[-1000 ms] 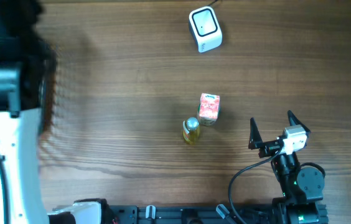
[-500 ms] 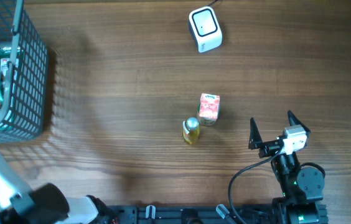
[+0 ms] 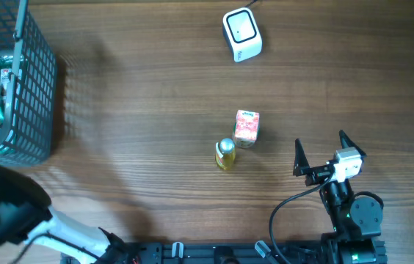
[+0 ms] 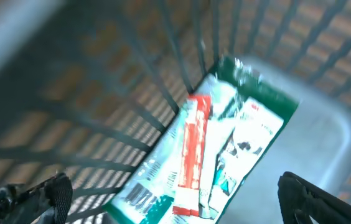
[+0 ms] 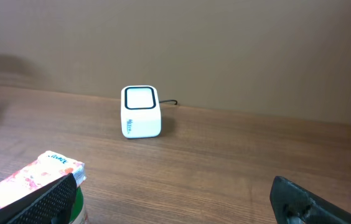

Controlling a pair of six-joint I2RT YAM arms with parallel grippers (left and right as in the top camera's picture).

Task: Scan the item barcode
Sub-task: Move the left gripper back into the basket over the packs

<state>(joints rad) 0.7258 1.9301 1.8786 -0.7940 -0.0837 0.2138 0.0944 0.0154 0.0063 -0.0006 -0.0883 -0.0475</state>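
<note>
Along the near edge of the wooden table (image 3: 155, 81), the right gripper (image 3: 320, 139) is hovering with its two fingers spread wide and nothing between them. The left gripper (image 4: 175, 196) is hanging over the wire basket (image 3: 34, 95) at the table's left side, its fingers likewise parted and empty. It is looking down on green, white and red packets (image 4: 206, 155) lying at the basket's bottom.

Near the middle of the table, just left of the right gripper, a yellow bottle (image 3: 224, 154) with a silver cap is sitting, its cap end pointing toward the far edge. Whether it is standing or lying cannot be told. A pink carton (image 3: 247, 127) is resting just beyond it, touching or nearly so. Its long axis is running near-to-far, roughly toward the scanner.

Farther back, well apart from both, a white scanner (image 3: 242, 33) is sitting with a thin cable (image 5: 170, 102) trailing behind. Nothing is standing between the carton and the scanner. A plain tan wall (image 5: 225, 43) is closing the view behind the table.
</note>
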